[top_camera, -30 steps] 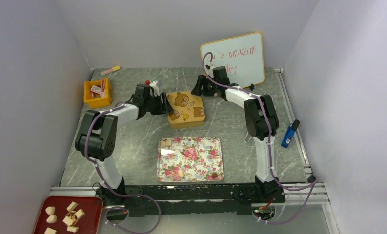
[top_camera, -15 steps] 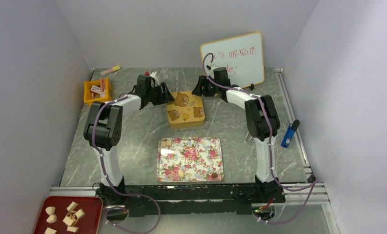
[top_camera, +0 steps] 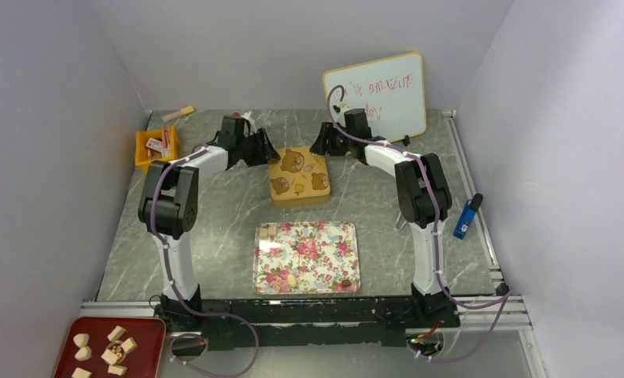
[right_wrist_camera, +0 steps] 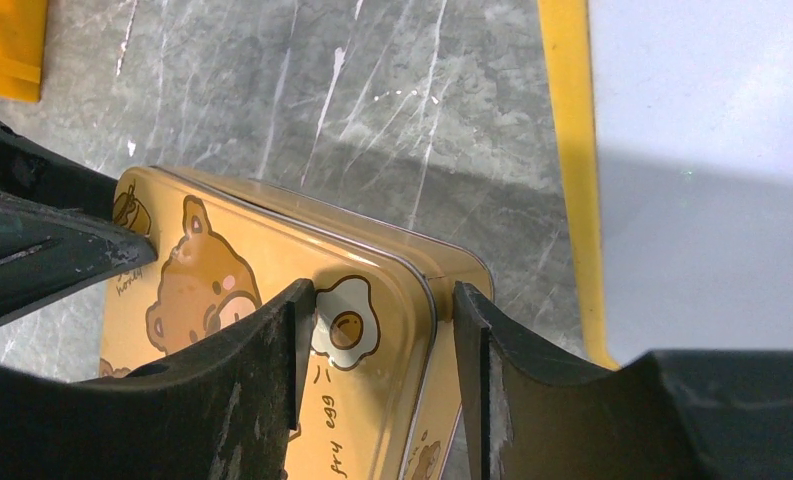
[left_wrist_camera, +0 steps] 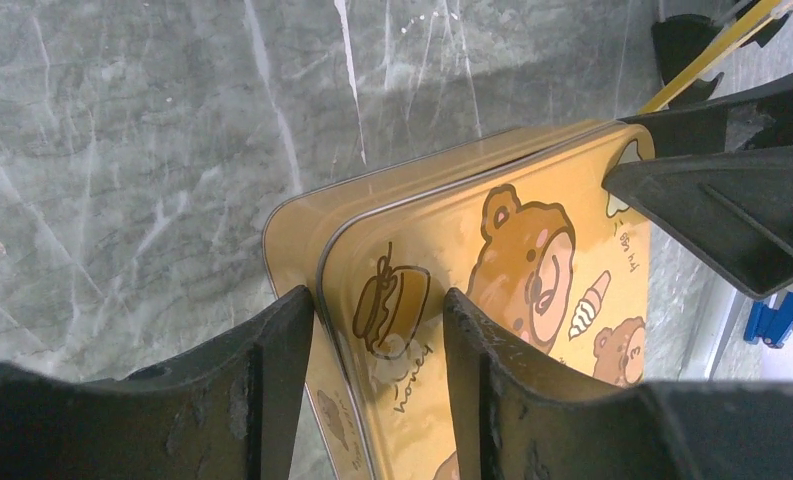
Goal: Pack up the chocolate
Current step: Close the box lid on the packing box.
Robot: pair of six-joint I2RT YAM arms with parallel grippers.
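Both arms stretch far (elbows raised). The left fingers [left_wrist_camera: 272, 400] and right fingers [right_wrist_camera: 262, 380] sit half-open, each astride a far corner of the one bear tin [top_camera: 299, 176]; whether they grip it I cannot tell. The chocolate [top_camera: 291, 279] lies a few pieces on the floral tray [top_camera: 316, 252], more on the near-left red tray [top_camera: 149, 358], too small to tell which way it points.

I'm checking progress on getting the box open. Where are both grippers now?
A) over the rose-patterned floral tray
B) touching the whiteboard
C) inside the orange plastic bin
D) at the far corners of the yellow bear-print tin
D: the left gripper and right gripper each have fingers either side of a far corner of the yellow bear-print tin.
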